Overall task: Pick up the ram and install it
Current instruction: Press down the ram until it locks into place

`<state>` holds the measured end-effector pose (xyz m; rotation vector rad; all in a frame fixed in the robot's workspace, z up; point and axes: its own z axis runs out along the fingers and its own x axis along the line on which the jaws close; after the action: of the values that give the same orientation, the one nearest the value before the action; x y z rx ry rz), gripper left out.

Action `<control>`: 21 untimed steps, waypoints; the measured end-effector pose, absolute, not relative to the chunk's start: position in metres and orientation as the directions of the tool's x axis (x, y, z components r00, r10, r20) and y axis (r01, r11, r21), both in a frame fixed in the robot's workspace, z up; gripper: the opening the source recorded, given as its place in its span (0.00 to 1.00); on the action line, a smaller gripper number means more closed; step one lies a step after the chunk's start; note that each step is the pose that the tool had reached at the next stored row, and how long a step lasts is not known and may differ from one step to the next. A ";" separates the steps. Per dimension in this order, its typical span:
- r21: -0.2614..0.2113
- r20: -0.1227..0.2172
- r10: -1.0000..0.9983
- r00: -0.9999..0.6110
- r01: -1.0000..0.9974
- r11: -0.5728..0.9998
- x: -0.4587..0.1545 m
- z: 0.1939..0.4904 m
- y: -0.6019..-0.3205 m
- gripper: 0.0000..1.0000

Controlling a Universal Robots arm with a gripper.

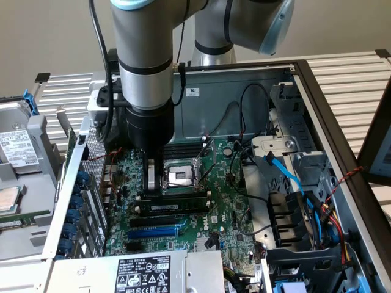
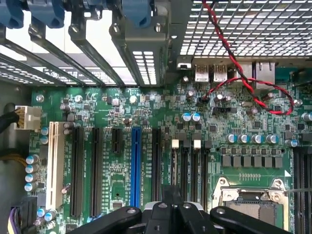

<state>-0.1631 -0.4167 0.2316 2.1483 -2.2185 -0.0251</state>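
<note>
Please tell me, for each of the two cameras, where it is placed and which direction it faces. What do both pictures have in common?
Exterior view: sits off the arm, above an open computer case, looking down at the motherboard; the arm and gripper show.
Wrist view: rides on the wrist, facing the motherboard; the gripper shows, shut.
Shared: motherboard, blue slot, CPU socket, red-and-black wire.

Soft, even room light falls on the open computer case (image 1: pixel 305 79), with no hard shadows. The motherboard (image 1: pixel 183 213) sits dimmer, shaded under the robot arm (image 1: pixel 146 67). From the wrist view, bright daylight glares white through the rear vent slots (image 2: pixel 97 58) and mesh grille (image 2: pixel 234 24). The gripper (image 2: pixel 171 207) looks dark and slightly soft, close to the lens.
</note>
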 end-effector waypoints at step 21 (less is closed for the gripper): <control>0.048 0.000 -1.000 -0.027 -0.998 0.027 -0.126 0.250 -0.419 0.11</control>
<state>-0.1258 -0.4187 0.2501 2.1677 -2.2273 -0.0533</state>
